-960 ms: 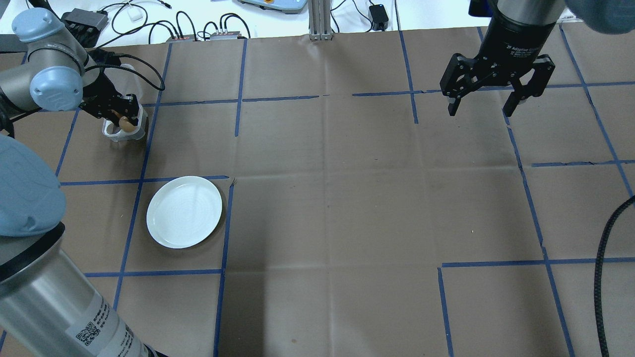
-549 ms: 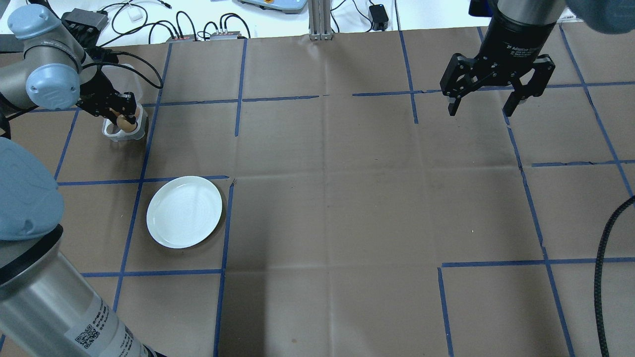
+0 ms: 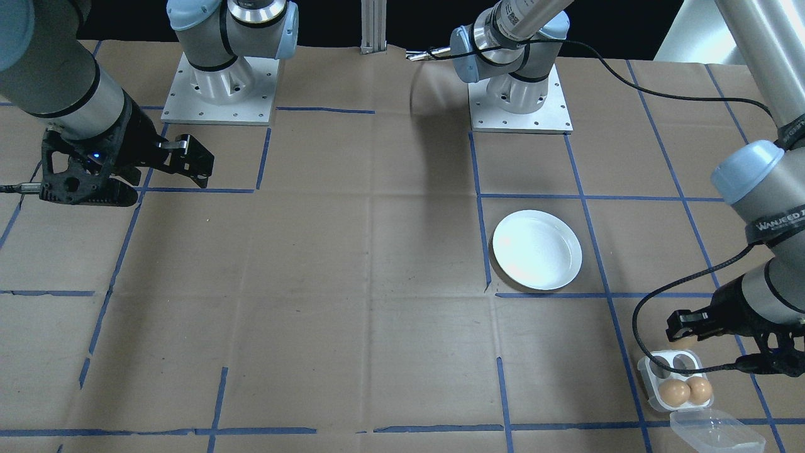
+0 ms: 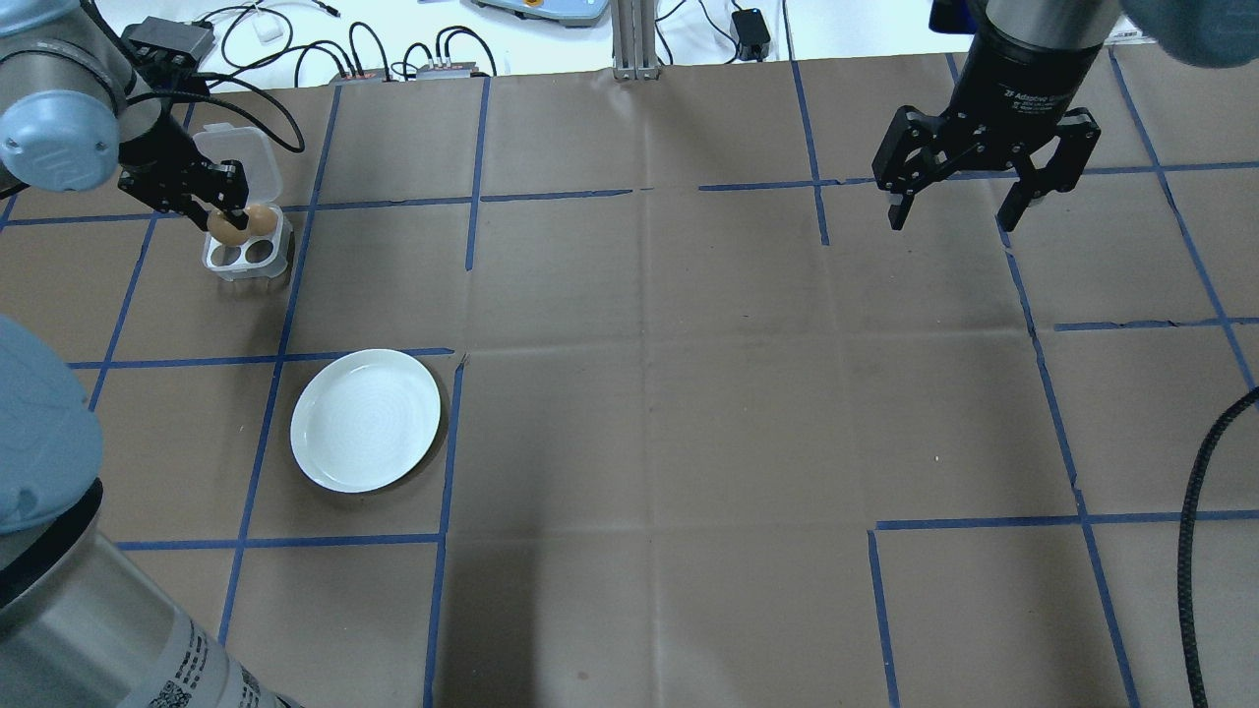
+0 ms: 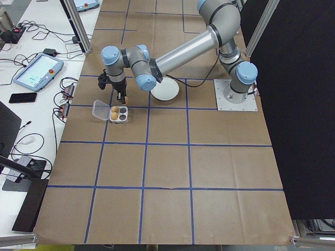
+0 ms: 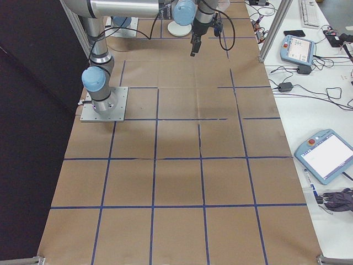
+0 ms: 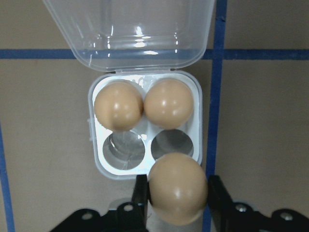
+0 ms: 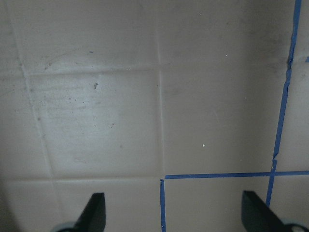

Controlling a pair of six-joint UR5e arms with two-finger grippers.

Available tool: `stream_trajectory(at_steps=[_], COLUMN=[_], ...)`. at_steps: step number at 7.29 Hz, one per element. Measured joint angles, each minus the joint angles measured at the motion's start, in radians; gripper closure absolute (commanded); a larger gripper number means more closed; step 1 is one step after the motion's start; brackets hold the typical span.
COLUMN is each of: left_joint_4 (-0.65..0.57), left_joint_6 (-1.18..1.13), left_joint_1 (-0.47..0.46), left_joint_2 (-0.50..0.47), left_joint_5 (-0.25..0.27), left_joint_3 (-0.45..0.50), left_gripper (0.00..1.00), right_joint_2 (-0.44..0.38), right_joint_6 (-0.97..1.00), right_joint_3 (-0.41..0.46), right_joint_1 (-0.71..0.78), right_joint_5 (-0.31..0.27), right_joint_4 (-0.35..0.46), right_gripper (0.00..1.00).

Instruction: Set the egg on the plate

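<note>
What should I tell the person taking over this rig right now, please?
Left gripper: shut on an egg, lifted clear above the egg tray.
Right gripper: open, empty, hanging over bare table.
Egg tray: clear lid open, two eggs in the cups nearest the lid, the other two cups empty.
Plate: empty, apart from the tray.
Done: egg picked.
Left: carry it to the plate, set it down, release.

L gripper (image 7: 176, 193) far left, clamped on egg (image 7: 177, 187); R gripper (image 4: 984, 192) far right, jaws wide, hovering.
</note>
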Motion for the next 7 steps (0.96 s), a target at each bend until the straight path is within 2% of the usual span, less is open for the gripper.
stream_trajectory(at_steps=[2, 4, 6, 7], left_joint_4=[-0.042, -0.033, 0.021, 0.053], left_joint_6=[-0.095, -0.207, -0.233, -0.236], left_joint_1=[-0.062, -0.138, -0.162, -0.164], left_joint_2=[0.102, 0.210, 0.241, 0.228], left_joint_5=[-0.004, -0.009, -0.010, -0.010], left_joint_3=[-0.135, -0.323, -0.457, -0.489], left_gripper=[0.82, 0.82, 0.79, 0.39], right_joint_2=[0.000, 0.000, 0.000, 0.000], right_joint_6=[0.000, 0.000, 0.000, 0.000], right_joint_3=[0.000, 0.000, 0.000, 0.000], right_joint_1=[0.000, 0.000, 0.000, 0.000], right_joint_5=[0.000, 0.000, -0.001, 0.000], right_joint_4=[0.000, 0.000, 0.000, 0.000], right_gripper=[0.00, 0.00, 0.00, 0.00])
